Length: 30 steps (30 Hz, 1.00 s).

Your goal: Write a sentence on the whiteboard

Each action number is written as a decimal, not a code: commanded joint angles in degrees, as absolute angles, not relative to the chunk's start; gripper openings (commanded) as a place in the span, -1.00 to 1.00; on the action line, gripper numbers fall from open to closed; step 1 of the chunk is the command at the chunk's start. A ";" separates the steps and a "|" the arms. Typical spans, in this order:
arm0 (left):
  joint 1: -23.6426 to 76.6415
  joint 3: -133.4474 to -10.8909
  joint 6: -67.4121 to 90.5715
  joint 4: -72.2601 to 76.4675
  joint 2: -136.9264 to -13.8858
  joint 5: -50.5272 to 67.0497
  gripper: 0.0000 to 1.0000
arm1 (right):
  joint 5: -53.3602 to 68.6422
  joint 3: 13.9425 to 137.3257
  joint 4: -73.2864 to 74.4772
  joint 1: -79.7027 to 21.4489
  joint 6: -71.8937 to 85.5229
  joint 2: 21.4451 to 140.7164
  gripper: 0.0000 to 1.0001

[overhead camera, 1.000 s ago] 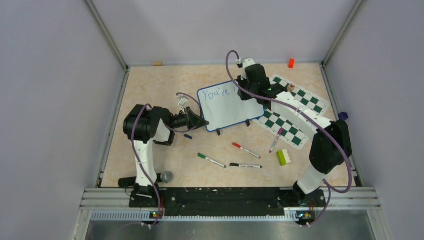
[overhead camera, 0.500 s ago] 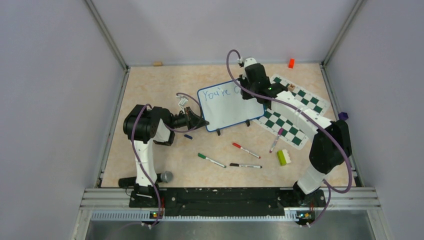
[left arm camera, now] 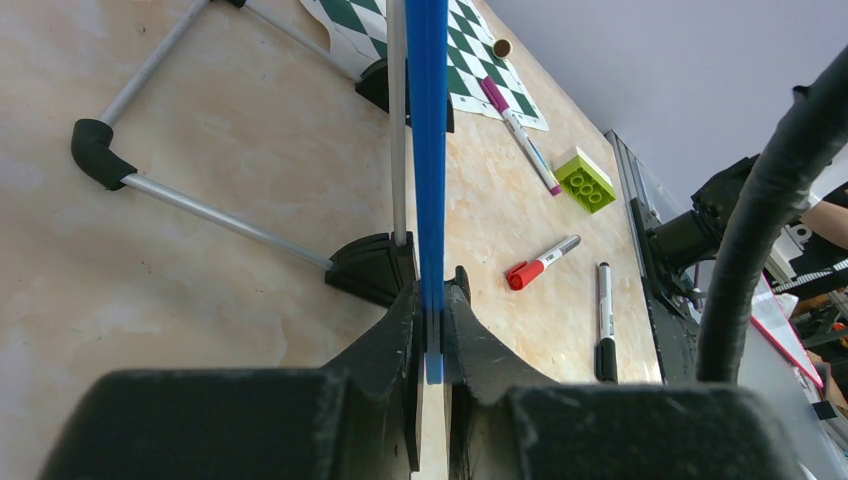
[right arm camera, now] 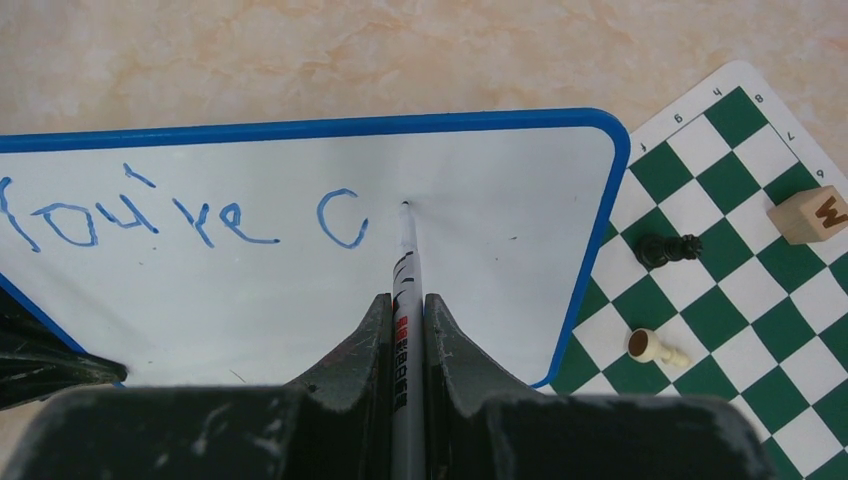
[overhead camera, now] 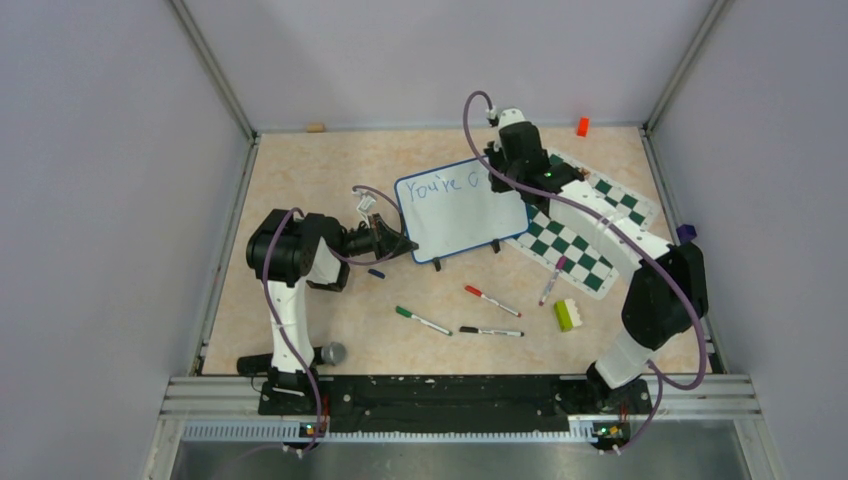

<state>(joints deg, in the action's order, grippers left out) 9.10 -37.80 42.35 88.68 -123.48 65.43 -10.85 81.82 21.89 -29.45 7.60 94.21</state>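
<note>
two closed grips: one on the whiteboard, one on a marker

left gripper (left arm camera: 430,300) is clamped on the whiteboard (overhead camera: 460,215) at its blue left edge, near the lower corner. right gripper (right arm camera: 405,300) is closed tight on a marker (right arm camera: 404,250), its tip at the white surface just right of the "c". the sentence (right arm camera: 140,215) so far reads "you're c" along the whiteboard's top. bare white runs from the tip to the whiteboard's right frame and fills its lower half. a chess mat (right arm camera: 720,310) lies just past that right edge; loose markers (overhead camera: 490,300) lie in front, apart.
</note>
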 commanded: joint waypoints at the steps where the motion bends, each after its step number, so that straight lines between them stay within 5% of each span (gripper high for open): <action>1: 9.40 -37.19 41.46 92.81 -121.68 68.97 -0.90 | -10.45 82.74 19.60 -28.49 8.33 92.02 -1.00; 30: 9.40 -37.37 41.41 92.81 -121.92 68.97 -0.90 | -4.97 82.06 20.98 -28.04 8.10 94.04 -1.00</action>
